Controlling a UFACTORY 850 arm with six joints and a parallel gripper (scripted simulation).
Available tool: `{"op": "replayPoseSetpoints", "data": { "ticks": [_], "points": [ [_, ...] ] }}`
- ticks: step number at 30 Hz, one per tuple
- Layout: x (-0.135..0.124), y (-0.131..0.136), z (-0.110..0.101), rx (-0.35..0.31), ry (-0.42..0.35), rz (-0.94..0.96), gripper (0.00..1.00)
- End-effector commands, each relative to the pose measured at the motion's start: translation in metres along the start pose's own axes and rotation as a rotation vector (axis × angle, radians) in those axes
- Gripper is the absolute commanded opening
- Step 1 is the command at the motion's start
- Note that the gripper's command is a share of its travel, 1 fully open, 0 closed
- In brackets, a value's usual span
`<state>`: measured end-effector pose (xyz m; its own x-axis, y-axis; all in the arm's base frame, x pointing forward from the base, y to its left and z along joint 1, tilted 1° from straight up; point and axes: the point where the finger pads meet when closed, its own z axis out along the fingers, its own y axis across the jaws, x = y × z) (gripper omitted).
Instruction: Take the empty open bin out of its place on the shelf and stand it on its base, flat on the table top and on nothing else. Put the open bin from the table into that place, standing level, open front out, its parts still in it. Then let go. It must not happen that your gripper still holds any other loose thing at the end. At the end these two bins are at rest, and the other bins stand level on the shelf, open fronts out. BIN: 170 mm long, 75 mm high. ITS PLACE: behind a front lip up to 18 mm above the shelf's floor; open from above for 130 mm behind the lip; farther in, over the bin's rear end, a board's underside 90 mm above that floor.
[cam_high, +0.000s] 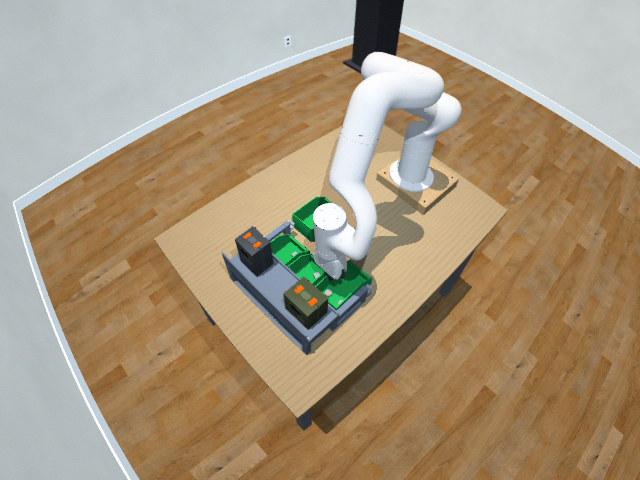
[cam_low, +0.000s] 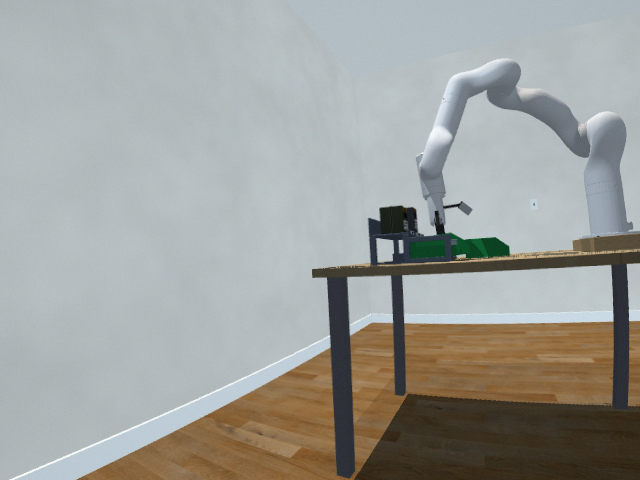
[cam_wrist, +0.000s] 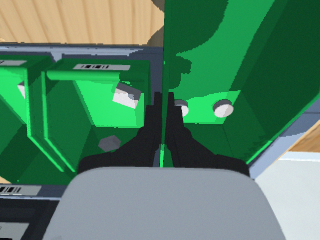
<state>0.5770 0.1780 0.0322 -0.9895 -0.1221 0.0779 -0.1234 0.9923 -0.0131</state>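
1. Green plastic, thin and stiff, stands edge-on between the black fingers of the pincer (cam_wrist: 164, 97). The fingers are squeezed almost together on the upper rim of one side wall of the filled bin (cam_wrist: 240, 75).
2. This bin is probably light and rigid but smooth, so a pinch on one wall could let it swivel or slip. A hold low on the rim, near the bin's middle, seems safest.
3. Two round parts (cam_wrist: 223, 107) lie loose on its floor and would likely roll if the bin tips. Level carriage matters.
4. Just beside it, the neighbouring bin (cam_wrist: 100, 105) holds a pale block (cam_wrist: 125, 96) and a grey nut (cam_wrist: 108, 143).
5. From above, the filled bin sits at the right end of the grey shelf (cam_high: 242, 281), its front past the lip.
6. Farther off, the empty bin (cam_high: 303, 214) stands on the bench (cam_high: 413, 268), close to the shelf's end.
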Motion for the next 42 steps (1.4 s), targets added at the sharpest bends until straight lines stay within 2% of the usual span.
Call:
{"op": "replayPoseSetpoints", "data": {
  "ticks": [1, 42],
  "points": [
    [-0.0041, 0.0002, -0.0011, 0.000, -0.005, 0.000, 0.00],
    [-0.0098, 0.0002, -0.0008, 0.000, -0.016, 0.000, 0.00]
  ]
}}
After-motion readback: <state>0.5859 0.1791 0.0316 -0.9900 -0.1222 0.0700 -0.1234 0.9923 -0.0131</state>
